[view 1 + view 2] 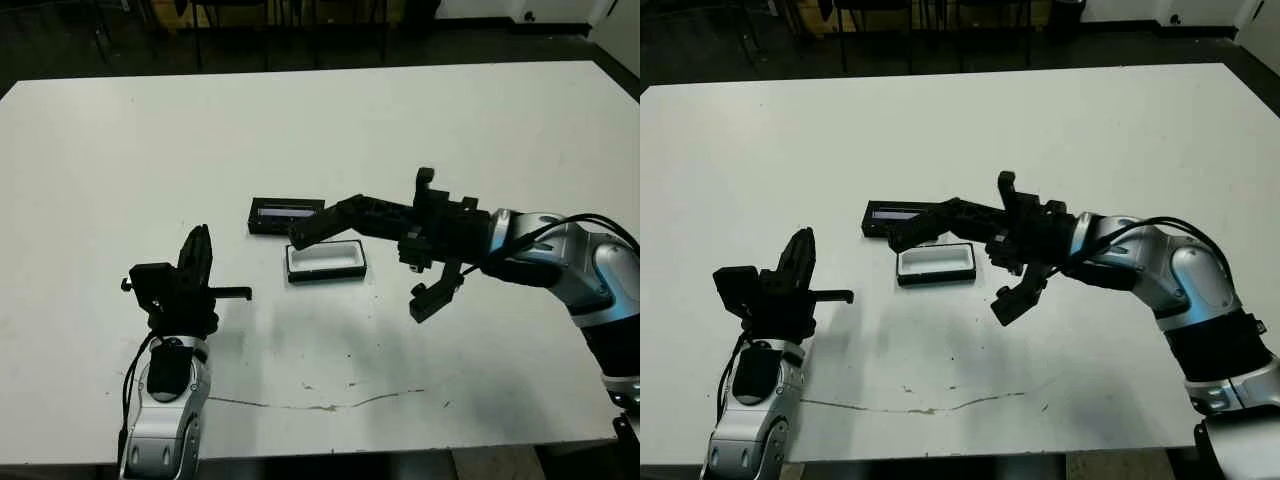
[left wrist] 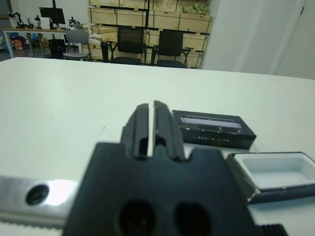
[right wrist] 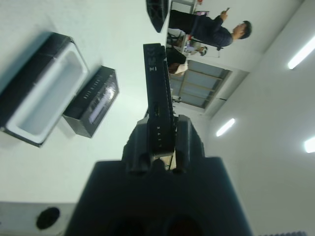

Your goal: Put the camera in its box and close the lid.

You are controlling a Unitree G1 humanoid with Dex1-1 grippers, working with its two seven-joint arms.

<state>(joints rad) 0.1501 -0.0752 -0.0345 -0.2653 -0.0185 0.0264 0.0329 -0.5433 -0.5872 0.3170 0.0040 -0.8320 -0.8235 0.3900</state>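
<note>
Gripping camera (image 3: pixel 157 93) in right gripper (image 3: pixel 158 140) above box (image 1: pixel 325 261) | person only in right wrist view | left gripper (image 2: pixel 150 129) nearly closed, empty

2 head views down over the table (image 1: pixel 120 150); 2 close wrist views, both sharing box (image 2: pixel 275 173) and lid (image 2: pixel 212 128)

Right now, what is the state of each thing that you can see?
camera: held in the air by the right gripper, partly over the box
box: open, empty, on the table
lid: off, lying behind the box
left gripper: jaws nearly shut, holding nothing
</note>
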